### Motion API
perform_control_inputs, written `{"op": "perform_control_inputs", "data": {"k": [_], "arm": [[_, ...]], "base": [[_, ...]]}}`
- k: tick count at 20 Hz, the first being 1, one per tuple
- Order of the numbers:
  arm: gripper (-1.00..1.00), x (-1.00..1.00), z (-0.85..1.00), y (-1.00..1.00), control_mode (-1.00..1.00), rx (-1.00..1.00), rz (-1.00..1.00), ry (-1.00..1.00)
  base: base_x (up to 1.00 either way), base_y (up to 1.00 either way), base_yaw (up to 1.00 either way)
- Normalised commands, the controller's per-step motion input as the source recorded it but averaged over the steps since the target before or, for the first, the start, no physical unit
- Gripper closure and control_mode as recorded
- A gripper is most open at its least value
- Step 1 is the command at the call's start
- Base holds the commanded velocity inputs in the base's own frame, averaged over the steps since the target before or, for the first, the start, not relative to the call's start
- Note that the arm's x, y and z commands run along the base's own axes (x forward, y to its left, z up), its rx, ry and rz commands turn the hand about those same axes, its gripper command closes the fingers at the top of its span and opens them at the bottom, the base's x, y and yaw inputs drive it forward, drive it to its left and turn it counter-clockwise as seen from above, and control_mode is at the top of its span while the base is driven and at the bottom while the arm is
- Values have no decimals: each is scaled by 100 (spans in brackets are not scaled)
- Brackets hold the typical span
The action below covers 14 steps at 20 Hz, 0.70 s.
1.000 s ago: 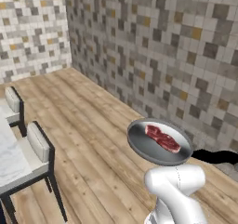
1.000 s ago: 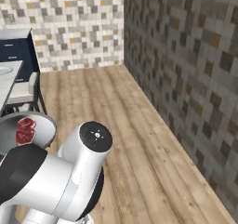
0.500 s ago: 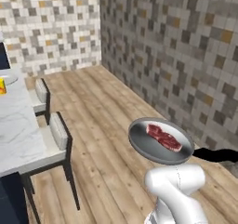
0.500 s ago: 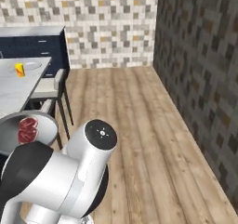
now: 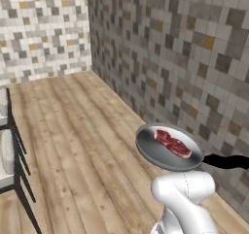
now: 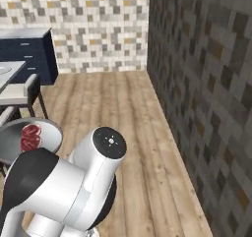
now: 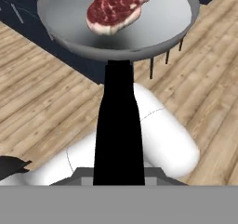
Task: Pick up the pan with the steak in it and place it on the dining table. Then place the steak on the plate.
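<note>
From the hand view I read the gripper [image 7: 118,183] as closed on the black handle of the pan [image 7: 116,30]; the fingertips themselves are hidden at the bottom edge, where the handle enters between them. The handle runs straight away from the fingers, and the grey bowl sits at its far end, held level in the air above the wood floor [image 7: 42,107]. The steak [image 7: 118,4] lies flat inside the bowl, near its middle and slightly left of the handle line. Beyond the pan, this view shows a dark navy cabinet base [image 7: 69,56] and thin dark chair legs [image 7: 167,56] below the near rim. In the left base view I see the pan [image 5: 160,153] above the white arm, the steak [image 5: 172,143] toward the wall side of the bowl, and the handle pointing right along the tiled wall [image 5: 185,58]; part of a dark-framed chair [image 5: 9,150] stands at the left edge. The right base view adds what the others lack: a white chair [image 6: 22,91], a white table corner [image 6: 7,69] and a navy cabinet [image 6: 27,54] far ahead, with the pan [image 6: 47,133] and steak [image 6: 30,136] low at left behind the arm.
</note>
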Motion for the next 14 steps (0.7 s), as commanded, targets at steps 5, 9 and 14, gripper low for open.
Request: {"op": "perform_control_inputs", "data": {"k": [5,9,14], "arm": [[100,0,0,0,100,0,0,0],[100,0,0,0,100,0,0,0],[100,0,0,0,100,0,0,0]], "base": [[98,-32,7],[100,-1,2],[100,0,0]]}}
